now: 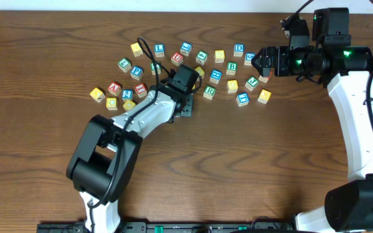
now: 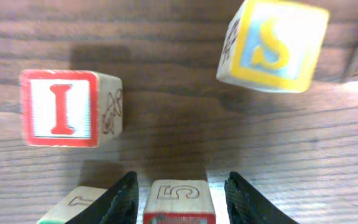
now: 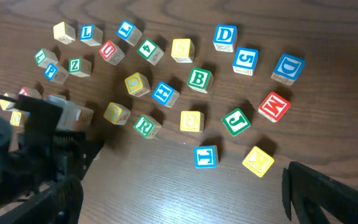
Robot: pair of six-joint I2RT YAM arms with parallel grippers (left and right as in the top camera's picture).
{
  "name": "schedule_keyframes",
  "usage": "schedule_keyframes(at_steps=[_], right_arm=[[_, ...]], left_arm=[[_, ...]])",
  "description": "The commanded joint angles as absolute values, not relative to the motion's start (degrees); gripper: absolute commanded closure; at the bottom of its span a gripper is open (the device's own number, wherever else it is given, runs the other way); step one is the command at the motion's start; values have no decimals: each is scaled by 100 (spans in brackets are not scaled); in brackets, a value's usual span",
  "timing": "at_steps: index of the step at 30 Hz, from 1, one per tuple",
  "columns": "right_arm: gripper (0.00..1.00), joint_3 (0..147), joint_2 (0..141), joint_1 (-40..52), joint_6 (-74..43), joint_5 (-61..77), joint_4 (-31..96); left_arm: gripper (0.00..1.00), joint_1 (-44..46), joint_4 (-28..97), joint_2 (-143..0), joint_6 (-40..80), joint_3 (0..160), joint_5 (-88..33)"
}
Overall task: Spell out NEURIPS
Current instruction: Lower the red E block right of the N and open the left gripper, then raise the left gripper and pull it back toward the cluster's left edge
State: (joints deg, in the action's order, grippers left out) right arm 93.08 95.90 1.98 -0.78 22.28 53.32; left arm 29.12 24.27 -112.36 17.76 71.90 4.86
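Note:
In the left wrist view my left gripper (image 2: 179, 182) is open, its jaws on either side of a wooden cube (image 2: 179, 202) with an engraved 5 and a red face, with gaps on both sides. A red I cube (image 2: 61, 107) lies ahead on the left and a yellow S cube (image 2: 272, 43) ahead on the right. In the overhead view the left gripper (image 1: 172, 72) sits among the scattered cubes. My right gripper (image 1: 261, 63) is open and empty, held high at the cluster's right end. The right wrist view shows a green R cube (image 3: 145, 124) and a red U cube (image 3: 109, 50).
Other lettered cubes lie scattered: green B (image 3: 199, 79), blue D (image 3: 224, 36), red M (image 3: 273, 106), green J (image 3: 235, 121), blue T (image 3: 206, 155), yellow K (image 3: 258, 160), green Z (image 3: 76, 65). A cube with an engraved T (image 2: 73, 205) touches the left jaw's outer side.

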Motion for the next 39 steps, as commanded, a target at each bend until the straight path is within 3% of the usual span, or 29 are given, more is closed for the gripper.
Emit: schedule_keyframes(at_steps=[1,8,14,19,39], right_arm=[[1,9400,9592,158,-14,2244,5341],[1,9400,9592,158,-14,2241,5341],[1,9400,9592,158,-14,2244,5341],[1,9400,9592,158,-14,2244,5341],[1,9400,9592,158,-14,2244,5341]], left_arm=[[55,2888,2453,-10790,1737,7260,556],[54,2842,2681,-10175,1671,7448,504],[43,2526,3413,-9992,1549,8062,110],[39,2222,4073,-9992,1164,8661,21],[39,1603,5251,-10001,1002,10125,21]])
